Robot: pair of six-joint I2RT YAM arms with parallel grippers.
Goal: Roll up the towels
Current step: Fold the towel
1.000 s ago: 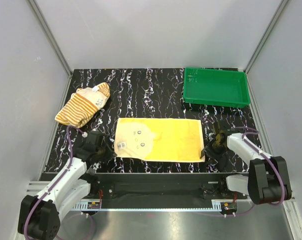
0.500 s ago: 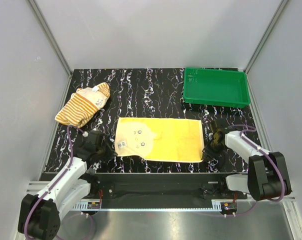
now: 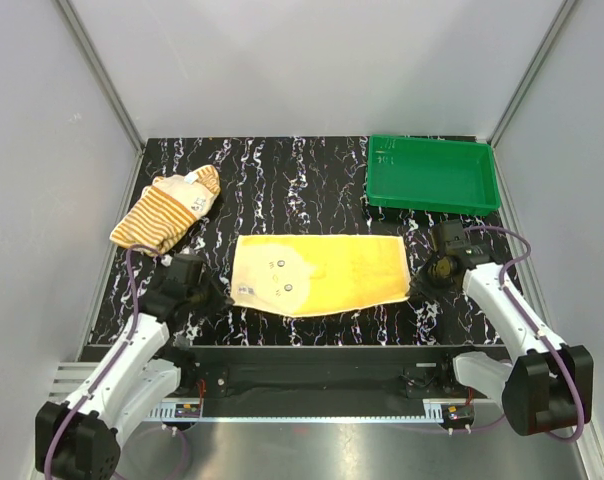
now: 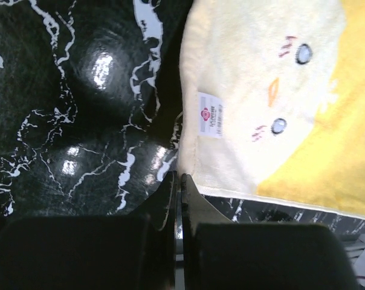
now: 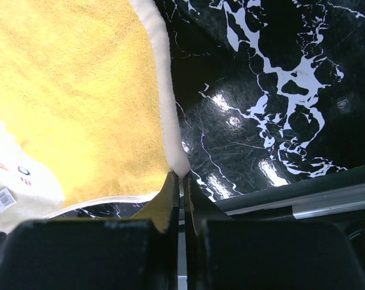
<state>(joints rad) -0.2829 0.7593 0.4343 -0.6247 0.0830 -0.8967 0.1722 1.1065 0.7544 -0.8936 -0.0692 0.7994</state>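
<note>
Striped towel (image 3: 167, 212) sat bunched at the desk's (image 3: 282, 180) far left. Left hand (image 4: 177, 181) was pinched shut on the yellow towel's (image 3: 322, 272) near-left corner, and right hand (image 5: 181, 178) was clamped on the near-right one. I'd move both corners evenly so the roll starts straight. Its long axis ran left-right, chick face at the left end.
</note>
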